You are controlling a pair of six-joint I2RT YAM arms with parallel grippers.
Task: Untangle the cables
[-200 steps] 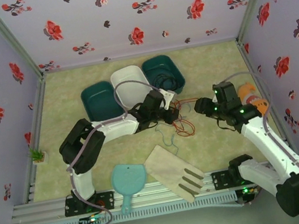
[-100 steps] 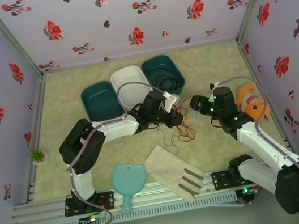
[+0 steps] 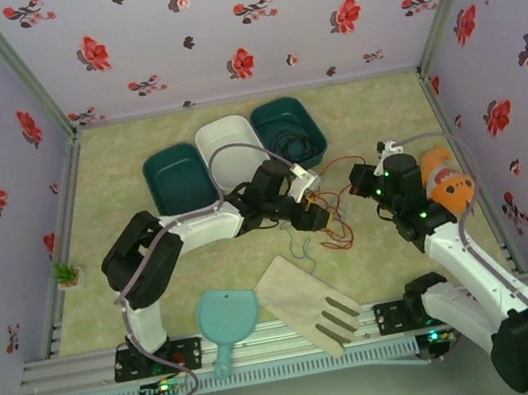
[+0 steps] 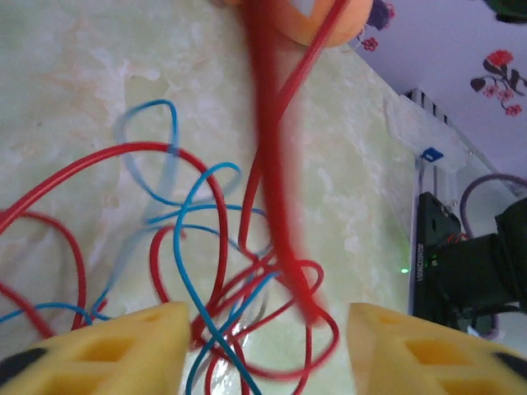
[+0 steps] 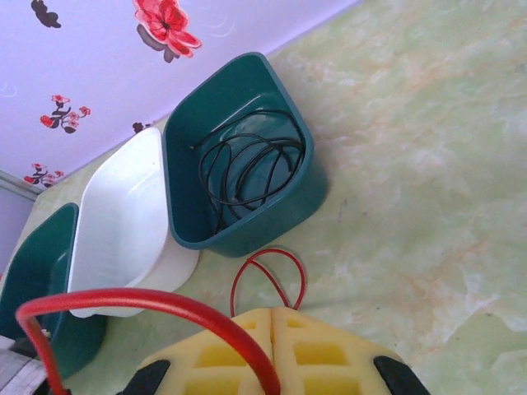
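Cables [image 3: 336, 231] lie knotted on the worktop [image 3: 113, 142] just below your spread left pincer [image 4: 268, 329], and since your right pincer [image 5: 272, 317] is pinching the red strand [image 5: 123, 300], pulling away could cinch that knot around the teal-blue strand [image 4: 158, 103].

Coiled cable [image 5: 216, 156] in rightmost bin [image 5: 268, 224]

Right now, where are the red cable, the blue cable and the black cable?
red cable [image 5: 123, 298]: right wrist view, top of the near arc.
blue cable [image 4: 158, 104]: left wrist view, top of its upper loop.
black cable [image 5: 247, 141]: right wrist view, coil's upper arc, inside the dark teal bin [image 5: 247, 236].
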